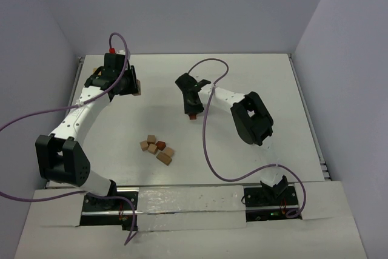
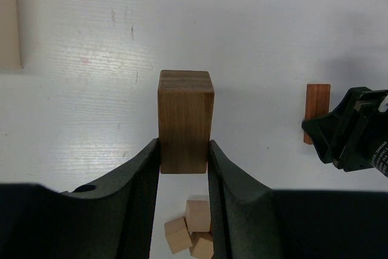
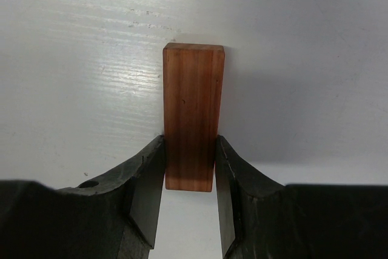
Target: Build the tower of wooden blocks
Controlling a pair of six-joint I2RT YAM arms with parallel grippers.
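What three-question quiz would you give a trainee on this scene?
1. True or false: the left hand is open.
2. What does the right hand grip? A) a reddish-brown brick B) a pale box C) nothing
3. Short answer: where does the cluster of loose blocks lie?
Key: 1. False: it is shut on a brown block. 2. A. 3. On the table, toward its front edge, left of the middle.

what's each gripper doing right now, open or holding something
Left gripper: closed, holding a brown block.
Right gripper: closed, holding a reddish brick.
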